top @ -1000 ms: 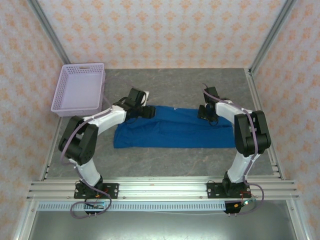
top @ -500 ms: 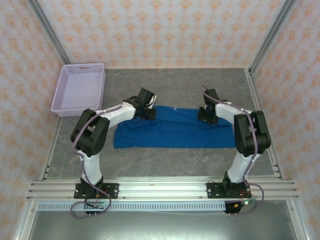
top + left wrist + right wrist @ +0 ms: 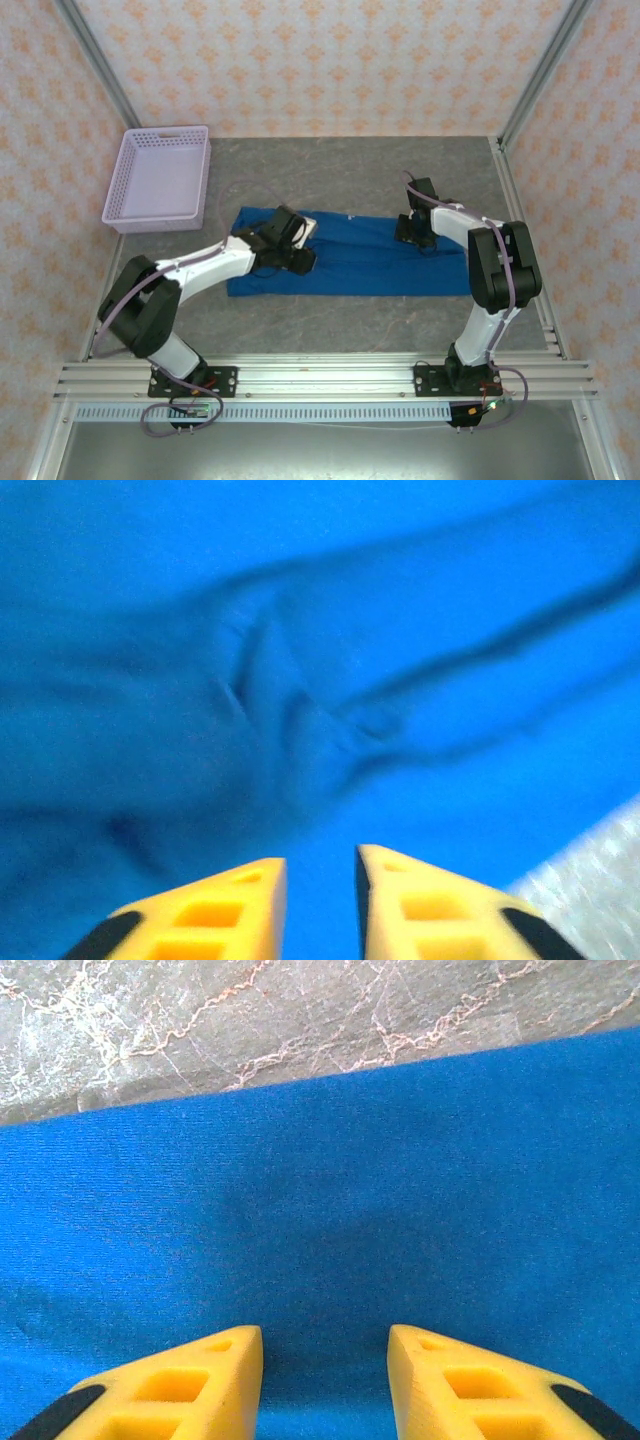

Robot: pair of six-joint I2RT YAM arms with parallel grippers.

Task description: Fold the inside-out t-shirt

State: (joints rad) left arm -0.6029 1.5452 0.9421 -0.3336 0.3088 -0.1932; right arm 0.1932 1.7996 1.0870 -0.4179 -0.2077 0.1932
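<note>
- The royal-blue soft cotton t-shirt (image 3: 370, 265) is spread centrally on the grey marbled table (image 3: 350, 175).
- The left gripper (image 3: 320, 858) is seen over its left creases, fingers slightly apart.
- The right gripper (image 3: 325, 1332) is seen at its far right edge, fingers apart.

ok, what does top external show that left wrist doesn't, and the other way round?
Top external: the royal-blue cotton t-shirt's whole long outline, the lavender plastic mesh basket far left, the right gripper near the shirt's far edge. Left wrist: close creases, the left gripper with yellow fingers slightly apart. Both: t-shirt, left gripper, grey marble-look table.
</note>
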